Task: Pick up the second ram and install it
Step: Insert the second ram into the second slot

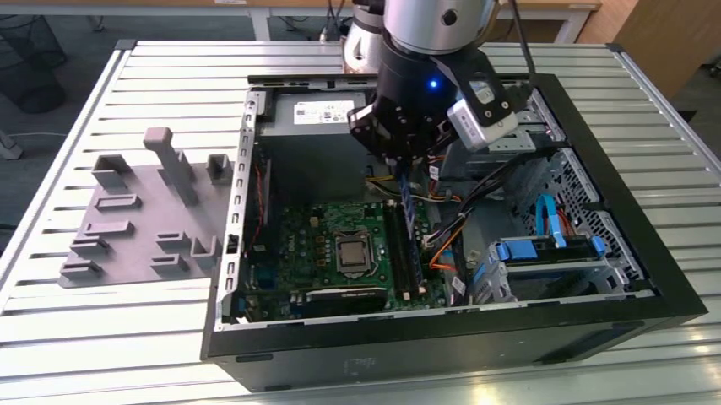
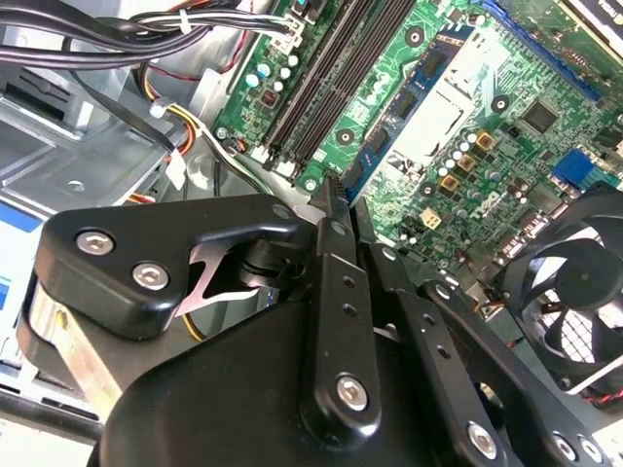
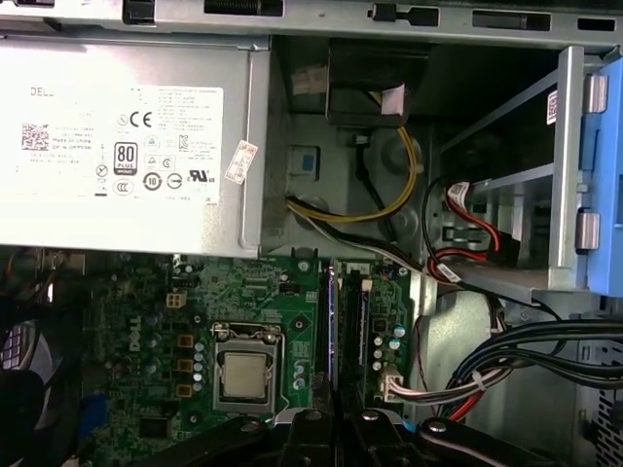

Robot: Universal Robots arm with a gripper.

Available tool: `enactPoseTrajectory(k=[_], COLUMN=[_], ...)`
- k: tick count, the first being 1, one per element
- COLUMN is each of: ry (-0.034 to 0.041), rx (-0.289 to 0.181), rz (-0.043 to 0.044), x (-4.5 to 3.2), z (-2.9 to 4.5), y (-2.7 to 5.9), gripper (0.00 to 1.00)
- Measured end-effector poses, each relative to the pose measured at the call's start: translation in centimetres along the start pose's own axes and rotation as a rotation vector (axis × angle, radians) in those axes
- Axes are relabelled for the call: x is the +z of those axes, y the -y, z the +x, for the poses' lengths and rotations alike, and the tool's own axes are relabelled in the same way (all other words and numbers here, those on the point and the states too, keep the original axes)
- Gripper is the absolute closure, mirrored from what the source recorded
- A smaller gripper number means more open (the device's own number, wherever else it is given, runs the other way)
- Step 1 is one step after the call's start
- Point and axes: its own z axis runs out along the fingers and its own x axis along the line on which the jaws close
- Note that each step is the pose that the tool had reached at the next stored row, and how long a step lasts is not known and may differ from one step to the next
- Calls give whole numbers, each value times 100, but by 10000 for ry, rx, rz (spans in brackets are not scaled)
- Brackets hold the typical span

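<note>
Black fingers [image 2: 341, 292] of the gripper [image 2: 336, 204] are pinched together on the second ram [image 3: 331, 321]. I read it edge-on as a thin bluish strip hanging just above the black slot rails [image 3: 362, 326]. Beyond it lies the green motherboard [image 3: 263, 292], its processor socket [image 3: 243, 375] at nine o'clock of the slots. Farther back I see the grey power supply [image 3: 127, 136]. In the exterior view the grey holder tray [image 1: 135, 228] sits on the slatted table [image 1: 113, 337], at nine o'clock of the computer case [image 1: 451, 346].
</note>
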Motion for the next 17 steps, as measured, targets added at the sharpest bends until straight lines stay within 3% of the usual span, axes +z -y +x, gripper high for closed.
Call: enactPoseTrajectory(k=[17], ry=[-47], rx=[24], rz=[-1], x=[78], z=[-27], y=[43], gripper=[86])
